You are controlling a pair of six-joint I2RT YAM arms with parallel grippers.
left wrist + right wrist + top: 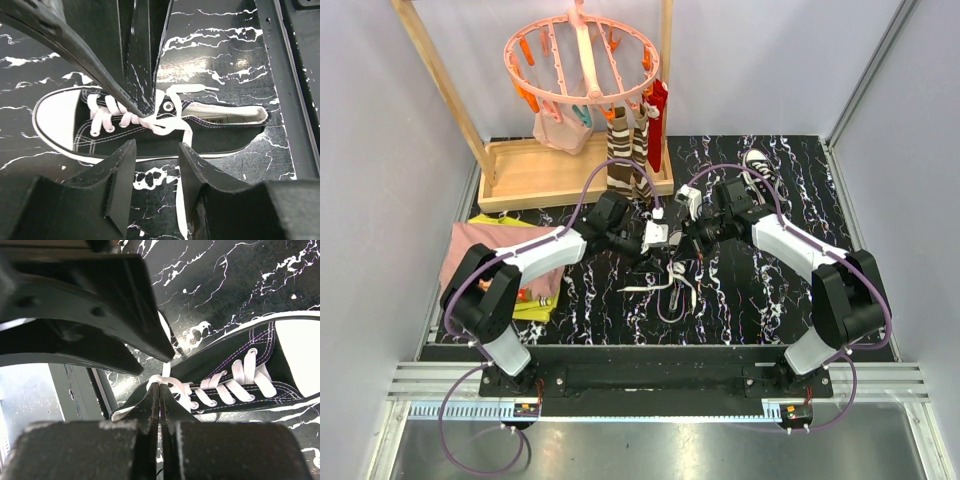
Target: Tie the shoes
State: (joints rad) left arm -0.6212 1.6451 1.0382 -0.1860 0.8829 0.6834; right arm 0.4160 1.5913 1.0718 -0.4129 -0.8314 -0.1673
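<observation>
One black canvas shoe [210, 134] with a white toe cap [55, 117] stands upright on the marbled table, under both grippers. My right gripper [160, 386] is shut on the white lace [172, 382] where it crosses at the top eyelets; in the left wrist view its fingers [100, 65] reach down onto that crossing. My left gripper [157, 146] stands open just short of the sole, nothing pinched, with a loose lace end [181, 200] trailing past its right finger. More loose lace [665, 287] lies nearer the arms. The second shoe [757, 165] lies at the back right.
A wooden rack [540, 175] at the back left carries a pink round clip hanger [582, 60] with brown striped socks [628, 155]. Folded pink and yellow cloths [500, 265] lie at the left edge. Both arms [790, 245] meet over the table's middle.
</observation>
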